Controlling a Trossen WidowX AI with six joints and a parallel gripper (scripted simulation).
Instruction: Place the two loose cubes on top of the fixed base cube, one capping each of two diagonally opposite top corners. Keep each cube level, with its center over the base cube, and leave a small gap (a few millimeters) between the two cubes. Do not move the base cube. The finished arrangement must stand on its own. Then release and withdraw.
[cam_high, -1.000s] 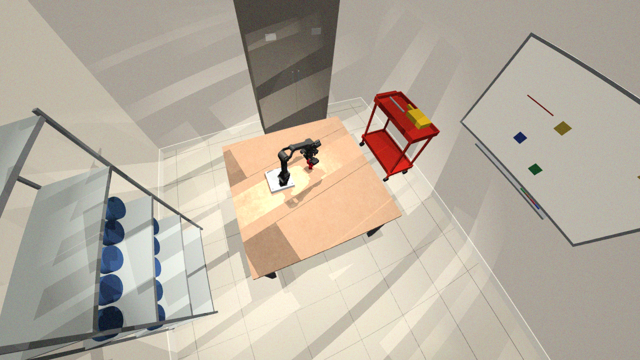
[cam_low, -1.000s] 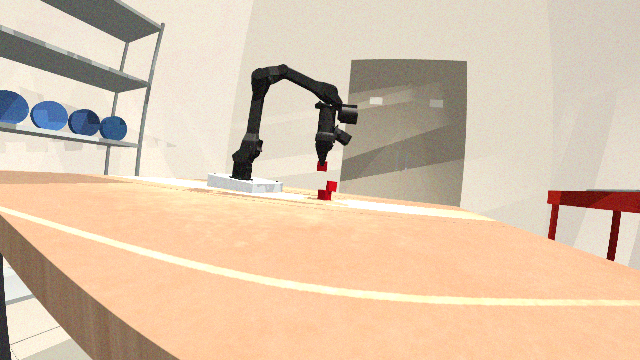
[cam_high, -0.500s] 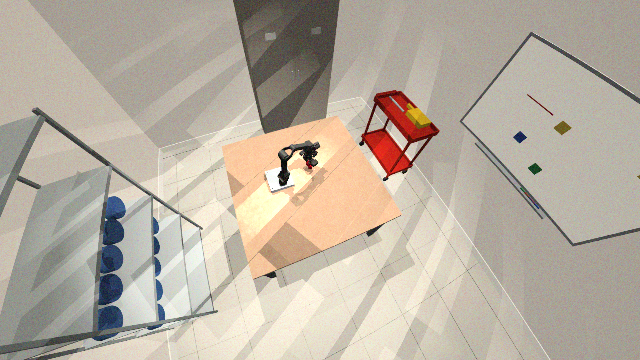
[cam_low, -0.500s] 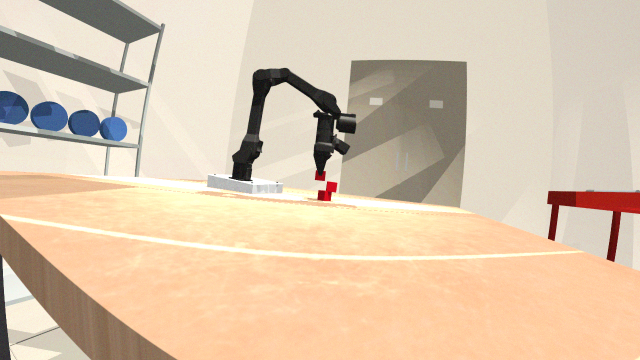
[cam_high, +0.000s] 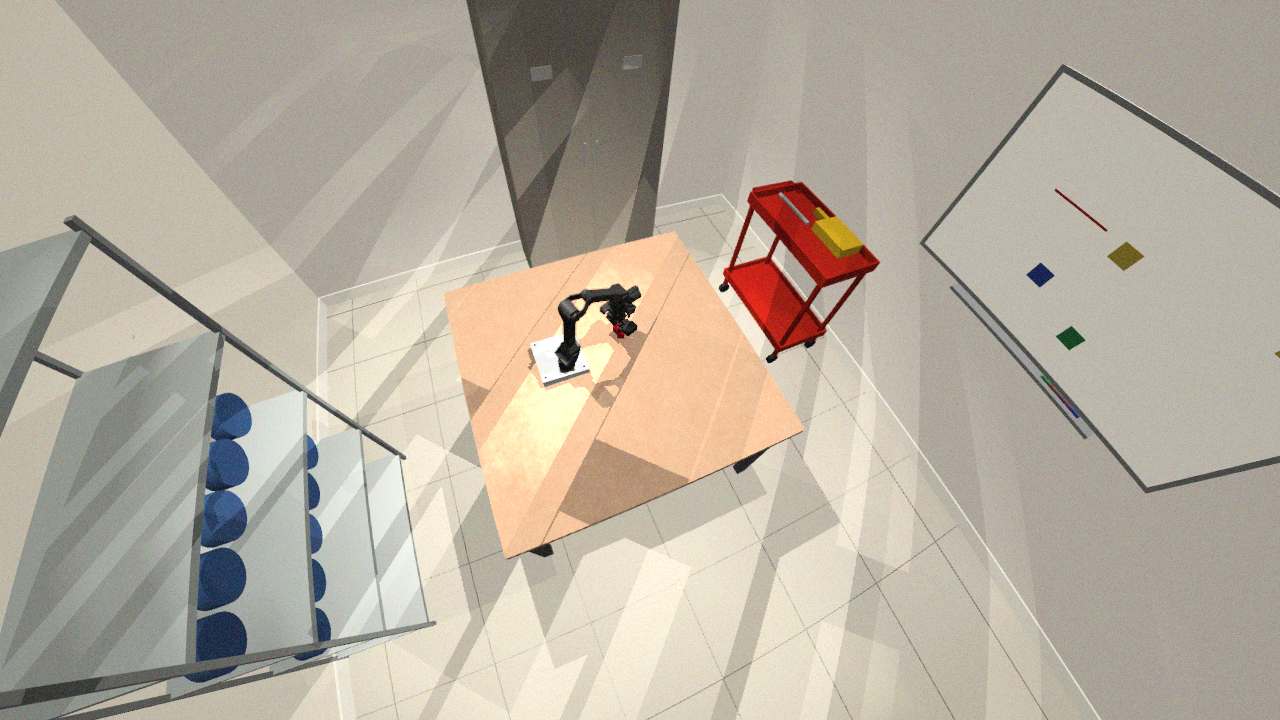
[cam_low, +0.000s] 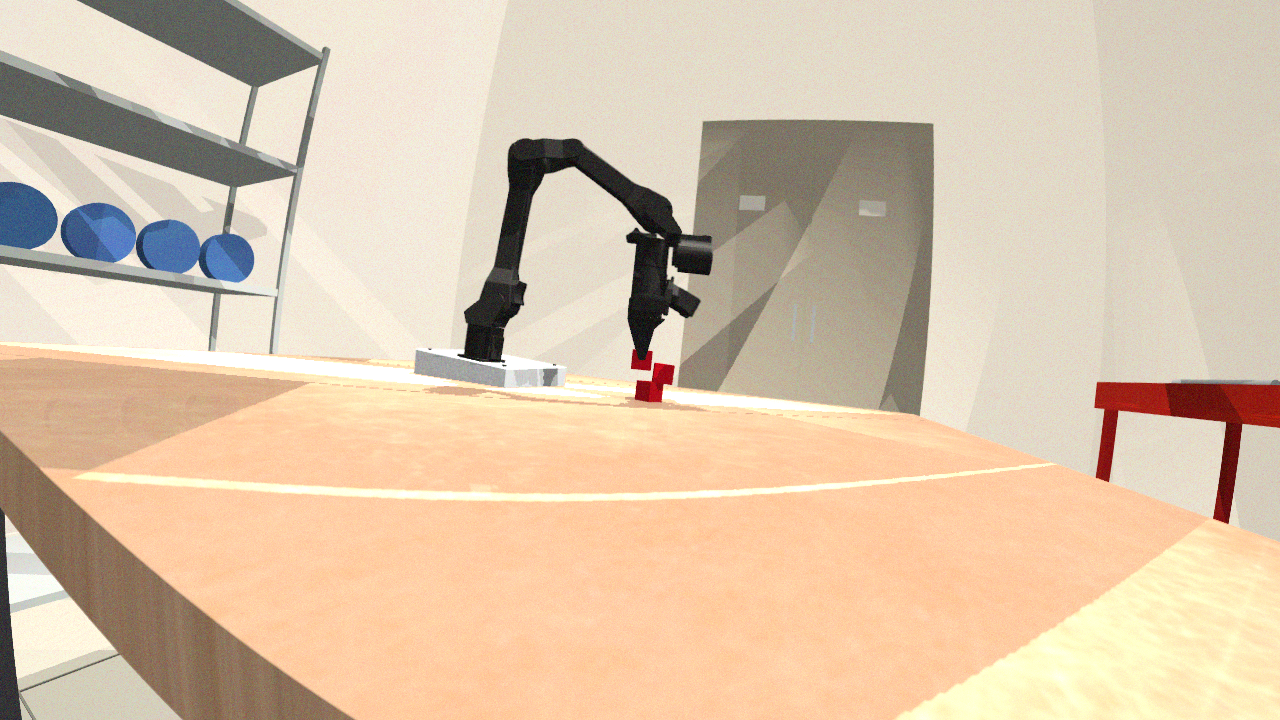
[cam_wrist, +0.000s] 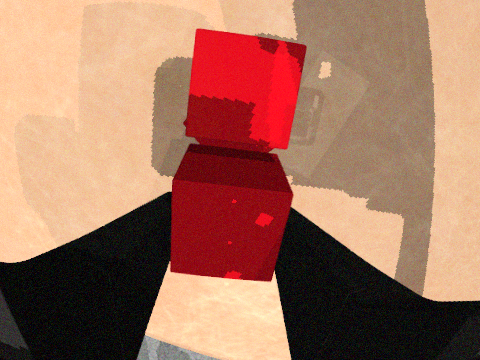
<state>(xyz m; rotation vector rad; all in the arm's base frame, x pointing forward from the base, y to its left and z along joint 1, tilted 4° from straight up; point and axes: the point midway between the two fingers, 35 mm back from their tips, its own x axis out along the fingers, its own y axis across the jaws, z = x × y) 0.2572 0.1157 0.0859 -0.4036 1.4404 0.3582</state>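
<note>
My gripper (cam_low: 641, 356) (cam_wrist: 227, 210) is shut on a red loose cube (cam_low: 640, 363) (cam_wrist: 227, 235), with a finger on each side of it in the wrist view. The held cube looks about level and hangs a little above the red base cube (cam_low: 644, 391), with a visible gap below it. The other red loose cube (cam_low: 663, 374) (cam_wrist: 242, 85) rests on the base cube, overhanging toward its right in the exterior view. The held cube is beside and higher than this one. In the wrist view the base cube is almost wholly hidden. In the top view the cubes are too small to separate.
The white arm mount (cam_high: 547, 373) (cam_low: 447, 364) stands left of the cubes on the wooden table (cam_high: 644, 411) (cam_low: 626, 582). A red cart (cam_high: 774, 300) stands beyond the table's right edge. Shelving with blue round objects stands to the left, and a grey cabinet (cam_high: 581, 116) (cam_low: 805, 250) is behind.
</note>
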